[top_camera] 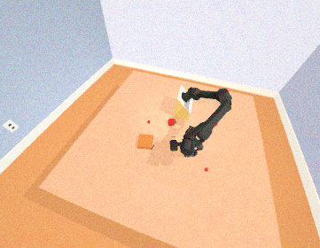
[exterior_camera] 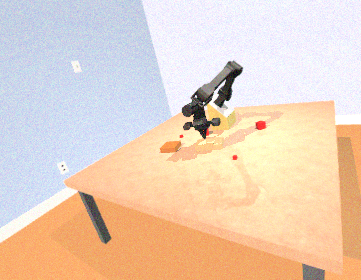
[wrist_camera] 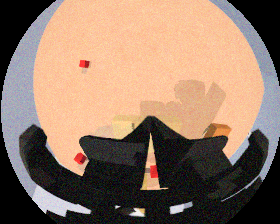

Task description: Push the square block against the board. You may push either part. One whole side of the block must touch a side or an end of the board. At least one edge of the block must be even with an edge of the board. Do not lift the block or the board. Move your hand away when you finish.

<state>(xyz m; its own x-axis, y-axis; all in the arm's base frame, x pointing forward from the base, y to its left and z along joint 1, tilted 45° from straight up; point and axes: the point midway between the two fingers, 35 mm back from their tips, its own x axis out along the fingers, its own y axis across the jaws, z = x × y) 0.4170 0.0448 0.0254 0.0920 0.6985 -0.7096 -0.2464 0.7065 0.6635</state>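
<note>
The orange square block point(top_camera: 145, 141) point(exterior_camera: 170, 147) lies flat on the table top point(top_camera: 105, 177), left of my gripper. In the wrist view the block point(wrist_camera: 219, 131) shows as an orange sliver to the right of the fingers. My gripper point(top_camera: 173, 145) point(exterior_camera: 202, 128) point(wrist_camera: 150, 123) is shut, empty and low over the table, a short way from the block and not touching it. A pale yellowish board point(wrist_camera: 123, 125), hard to tell from the table, lies just past and partly under the fingertips in the wrist view. I cannot pick it out surely in the top and exterior views.
A small red cube point(top_camera: 171, 122) point(exterior_camera: 261, 125) sits near the arm. Small red dots point(top_camera: 206, 169) point(top_camera: 148, 121) point(exterior_camera: 234, 157) mark the table. The arm's yellow base block point(top_camera: 182, 110) point(exterior_camera: 224, 118) stands behind. Darker tan patches point(top_camera: 162, 155) lie under the arm.
</note>
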